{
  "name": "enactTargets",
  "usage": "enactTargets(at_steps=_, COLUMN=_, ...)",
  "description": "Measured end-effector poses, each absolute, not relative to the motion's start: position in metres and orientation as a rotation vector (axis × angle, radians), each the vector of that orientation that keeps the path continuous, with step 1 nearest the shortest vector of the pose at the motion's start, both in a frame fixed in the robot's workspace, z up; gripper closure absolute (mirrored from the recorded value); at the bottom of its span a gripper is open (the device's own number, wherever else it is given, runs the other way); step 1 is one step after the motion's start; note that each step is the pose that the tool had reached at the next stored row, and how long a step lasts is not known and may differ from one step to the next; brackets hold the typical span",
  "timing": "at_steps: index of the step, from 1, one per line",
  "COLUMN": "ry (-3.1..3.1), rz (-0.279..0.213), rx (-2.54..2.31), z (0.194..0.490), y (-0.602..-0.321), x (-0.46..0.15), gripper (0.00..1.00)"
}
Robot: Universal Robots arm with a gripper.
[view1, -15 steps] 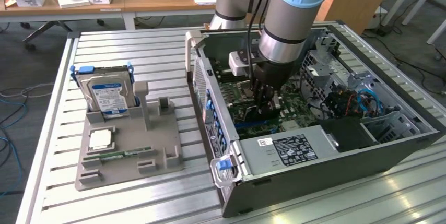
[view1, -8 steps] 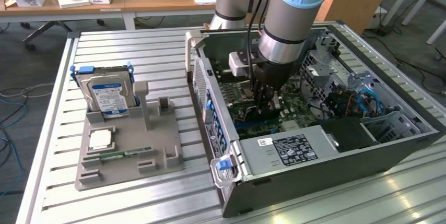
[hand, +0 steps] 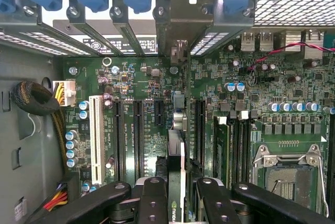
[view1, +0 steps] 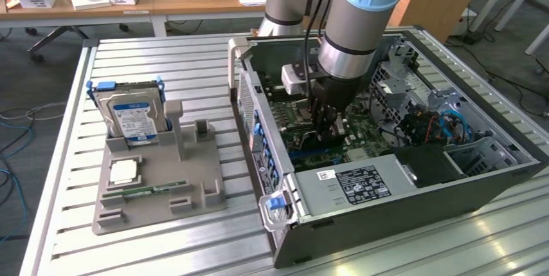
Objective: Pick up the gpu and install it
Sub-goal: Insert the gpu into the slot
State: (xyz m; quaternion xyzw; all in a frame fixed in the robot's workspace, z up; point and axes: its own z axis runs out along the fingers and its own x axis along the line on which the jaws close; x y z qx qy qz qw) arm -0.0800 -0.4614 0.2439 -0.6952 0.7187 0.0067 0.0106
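Sitting on the slatted tabletop (view1: 154,51) is an open computer case (view1: 480,189), with the robot arm (view1: 364,12) reaching down into it. The motherboard (hand: 157,82) lies flat inside. The hand (hand: 177,195) is clamped on the gpu (hand: 177,171), which stands on its thin edge over the motherboard slots. On the exterior view's left, a grey holder (view1: 154,189) keeps a hard drive (view1: 130,116) upright.

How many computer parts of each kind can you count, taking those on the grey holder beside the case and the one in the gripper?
hard drive: 1
memory stick: 1
square silver chip: 1
gpu: 1
Total: 4
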Motion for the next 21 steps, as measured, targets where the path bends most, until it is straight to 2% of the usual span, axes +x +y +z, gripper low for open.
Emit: enactTargets(at_steps=21, ry=2.242, rz=0.020, rx=-2.169, z=0.2402, y=-0.4614, x=-0.0805, gripper=0.74)
